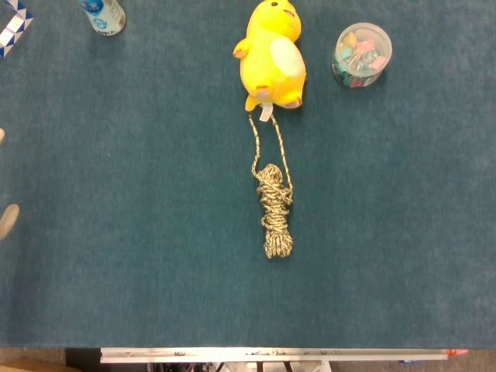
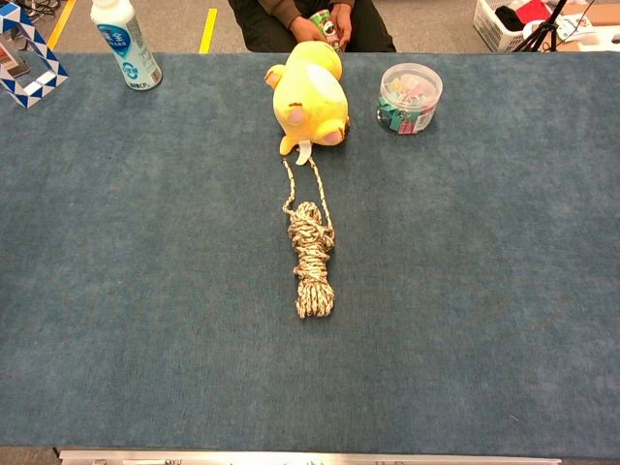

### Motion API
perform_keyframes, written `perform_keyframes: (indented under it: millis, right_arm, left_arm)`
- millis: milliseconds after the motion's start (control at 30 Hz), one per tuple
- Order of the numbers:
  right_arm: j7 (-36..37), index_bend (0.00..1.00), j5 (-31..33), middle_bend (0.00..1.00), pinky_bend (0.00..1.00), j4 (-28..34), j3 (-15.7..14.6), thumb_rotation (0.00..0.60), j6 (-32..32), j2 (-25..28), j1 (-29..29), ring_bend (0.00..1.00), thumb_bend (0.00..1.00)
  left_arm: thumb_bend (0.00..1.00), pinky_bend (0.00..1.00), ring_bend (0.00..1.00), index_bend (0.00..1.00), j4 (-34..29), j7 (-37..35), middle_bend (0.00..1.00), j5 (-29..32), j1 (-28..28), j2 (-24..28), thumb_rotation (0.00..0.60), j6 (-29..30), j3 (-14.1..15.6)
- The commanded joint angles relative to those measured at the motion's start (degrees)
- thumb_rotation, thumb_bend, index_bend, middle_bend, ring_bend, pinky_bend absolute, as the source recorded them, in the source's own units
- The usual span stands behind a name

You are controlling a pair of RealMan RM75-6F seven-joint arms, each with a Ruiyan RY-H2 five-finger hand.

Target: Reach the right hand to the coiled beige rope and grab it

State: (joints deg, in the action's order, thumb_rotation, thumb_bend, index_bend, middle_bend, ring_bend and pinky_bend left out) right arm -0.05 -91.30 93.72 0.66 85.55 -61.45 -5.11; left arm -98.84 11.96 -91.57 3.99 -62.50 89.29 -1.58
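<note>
The coiled beige rope (image 1: 274, 211) (image 2: 312, 257) lies in the middle of the blue table, its length running front to back. A loose loop of it reaches up to the yellow plush toy (image 1: 271, 54) (image 2: 308, 97). No hand touches the rope. My right hand shows in neither view. Of my left hand (image 1: 6, 219) only two pale fingertips poke in at the left edge of the head view, far apart, with bare cloth between them.
A clear tub of coloured clips (image 1: 361, 54) (image 2: 409, 97) stands at the back right. A white bottle (image 1: 105, 15) (image 2: 126, 44) and a blue-and-white folding puzzle (image 1: 14, 27) (image 2: 29, 68) sit at the back left. A person (image 2: 310, 19) sits behind the table.
</note>
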Motion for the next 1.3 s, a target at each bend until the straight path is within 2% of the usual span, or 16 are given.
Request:
perform_keyframes:
  millis: [33, 400, 567, 733, 933, 1033, 1133, 1300]
  right_arm:
    - [0.2, 0.04, 0.0, 0.23, 0.31, -0.1, 0.0, 0.6, -0.2, -0.1, -0.1, 0.16, 0.33]
    - [3.3, 0.05, -3.2, 0.24, 0.31, -1.7, 0.2, 0.6, 1.4, -1.3, -0.7, 0.18, 0.33]
    - [13.0, 0.06, -9.2, 0.24, 0.35, -3.3, -1.2, 0.6, 1.3, -2.1, -3.2, 0.2, 0.35]
    - [18.6, 0.07, -13.1, 0.24, 0.4, -5.4, -1.3, 0.6, 1.4, -4.7, -6.1, 0.21, 0.35]
    - [25.5, 0.07, -16.4, 0.25, 0.44, -5.9, -1.6, 0.6, -1.4, -7.8, -11.1, 0.29, 0.36]
    - [29.5, 0.07, -17.9, 0.26, 0.56, -6.6, -1.7, 0.6, -2.4, -10.0, -13.7, 0.39, 0.36]
    - [34.3, 0.04, -19.4, 0.24, 0.78, -7.5, -1.8, 0.6, -2.4, -12.5, -16.2, 0.56, 0.41]
    - [38.7, 0.0, -22.5, 0.2, 0.91, -7.4, -2.4, 0.6, -3.0, -16.4, -20.2, 0.66, 0.53]
  left_arm:
    - [0.23, 0.0, 0.0, 0.0, -0.1, -0.1, 0.0, 0.1, 0.0, 0.1, 0.6, 0.0, -0.1]
    - [0.23, 0.0, 0.0, 0.0, -0.1, -0.7, 0.0, 0.0, -0.1, 0.2, 0.6, 0.3, -0.1]
    - [0.23, 0.0, 0.0, 0.0, -0.4, -0.7, 0.0, -0.1, 0.0, 0.3, 0.6, 0.3, -0.2]
    - [0.23, 0.0, 0.0, 0.0, -0.9, -0.6, 0.0, 0.1, -0.1, 0.8, 0.6, 0.6, -0.4]
    - [0.23, 0.0, 0.0, 0.0, -1.3, -0.6, 0.0, 0.1, -0.4, 1.3, 0.6, 1.2, -0.5]
    - [0.23, 0.0, 0.0, 0.0, -1.5, -0.5, 0.0, 0.2, -0.6, 1.4, 0.6, 1.4, -0.5]
    - [0.23, 0.0, 0.0, 0.0, -1.7, -0.4, 0.0, 0.3, -0.8, 1.6, 0.6, 1.8, -0.5]
    - [0.23, 0.0, 0.0, 0.0, -2.1, -0.1, 0.0, 0.4, -1.1, 1.8, 0.6, 2.2, -0.6]
